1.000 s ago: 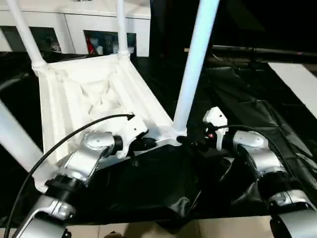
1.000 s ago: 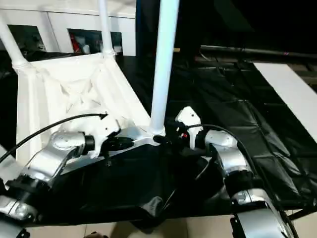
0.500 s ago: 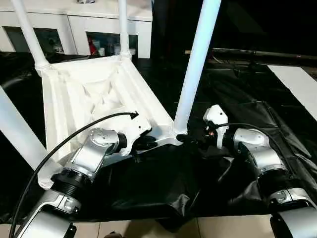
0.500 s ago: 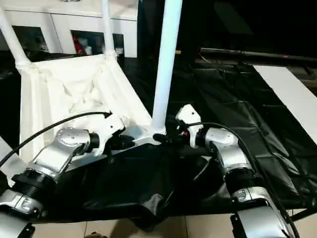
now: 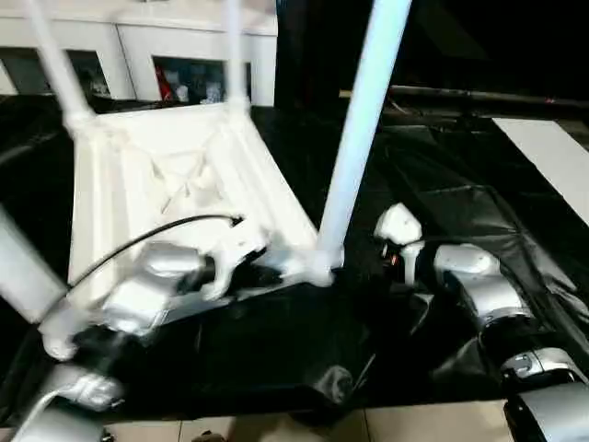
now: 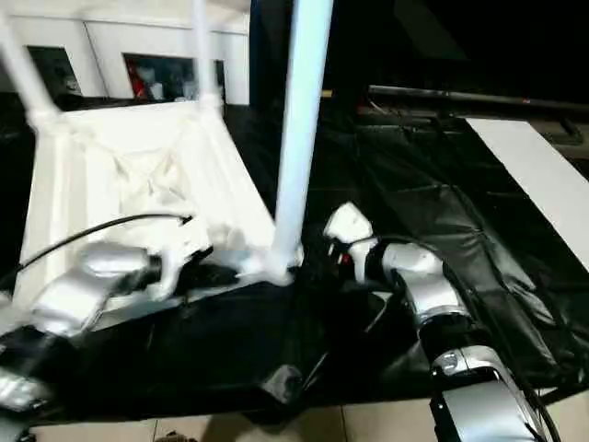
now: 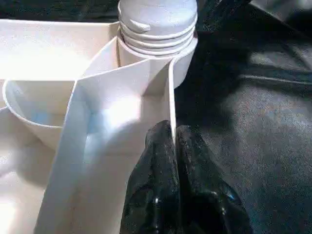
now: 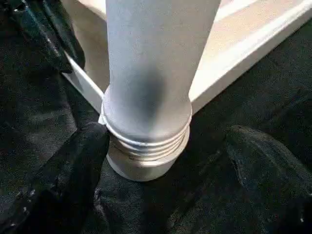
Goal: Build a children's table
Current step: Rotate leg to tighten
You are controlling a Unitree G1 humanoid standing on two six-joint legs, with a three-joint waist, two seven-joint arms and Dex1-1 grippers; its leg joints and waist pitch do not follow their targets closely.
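Note:
The children's table lies upside down on the black sheet, its ribbed white tabletop (image 5: pixel 184 175) facing up. Its legs stand in the corner sockets, and the nearest leg (image 5: pixel 359 138) rises from the near right socket (image 5: pixel 320 267). My left gripper (image 7: pixel 173 139) is shut on the thin rim wall of the tabletop (image 7: pixel 117 107) just beside that socket, and it is also seen from above, left gripper (image 5: pixel 271 273). My right gripper (image 8: pixel 161 170) is open, its fingers (image 8: pixel 63 180) standing on either side of the leg's threaded base (image 8: pixel 146 141).
A white glass-door cabinet (image 5: pixel 138 46) stands behind the table. The black sheet (image 5: pixel 442 184) covers the ground, with a white board (image 5: pixel 552 157) at the right and a dark bar (image 5: pixel 460 97) beyond. Three other legs rise at the far left (image 5: pixel 55 64), far right (image 5: pixel 233 55) and near left (image 5: pixel 18 267).
My left arm is blurred in motion, and the gripped near corner has slid slightly toward me. The right gripper stays open around the leg's base.

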